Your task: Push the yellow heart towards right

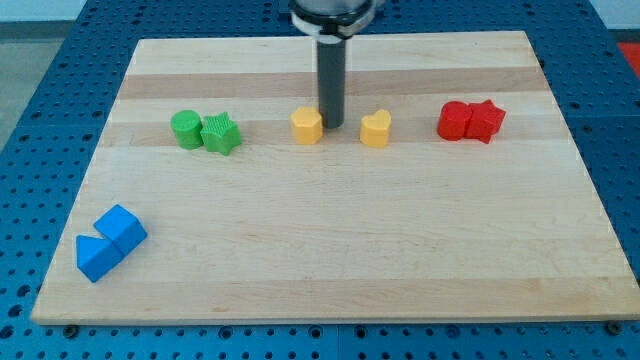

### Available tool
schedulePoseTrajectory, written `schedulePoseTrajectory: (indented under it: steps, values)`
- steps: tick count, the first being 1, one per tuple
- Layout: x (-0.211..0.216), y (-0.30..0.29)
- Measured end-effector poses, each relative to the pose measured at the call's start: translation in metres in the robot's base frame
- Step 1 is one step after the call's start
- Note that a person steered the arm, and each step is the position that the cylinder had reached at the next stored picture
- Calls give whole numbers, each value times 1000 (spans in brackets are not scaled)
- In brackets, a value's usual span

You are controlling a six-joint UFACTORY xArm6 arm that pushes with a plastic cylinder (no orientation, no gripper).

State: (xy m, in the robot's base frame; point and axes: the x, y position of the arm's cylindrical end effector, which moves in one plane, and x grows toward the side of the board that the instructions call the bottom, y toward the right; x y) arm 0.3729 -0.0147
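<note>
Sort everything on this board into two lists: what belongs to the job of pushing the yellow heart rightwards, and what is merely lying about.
Job: yellow heart; my tip, between the two yellow blocks.

Lying about: yellow block; two green blocks; two red blocks; two blue blocks.

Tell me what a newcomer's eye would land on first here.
First, my tip, the dark rod's end, planted mid-board between the yellow hexagonal block on its left and the yellow heart block on its right. Next, bright pairs: two green blocks left, two red blocks right, two blue blocks bottom-left.
</note>
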Motion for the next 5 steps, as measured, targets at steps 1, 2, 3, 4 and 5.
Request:
schedulePoseTrajectory:
  steps: [1,2,3,4,5]
  values:
    - [10,-27]
    - [17,-50]
    - [21,-58]
    - [25,-28]
    - [25,19]
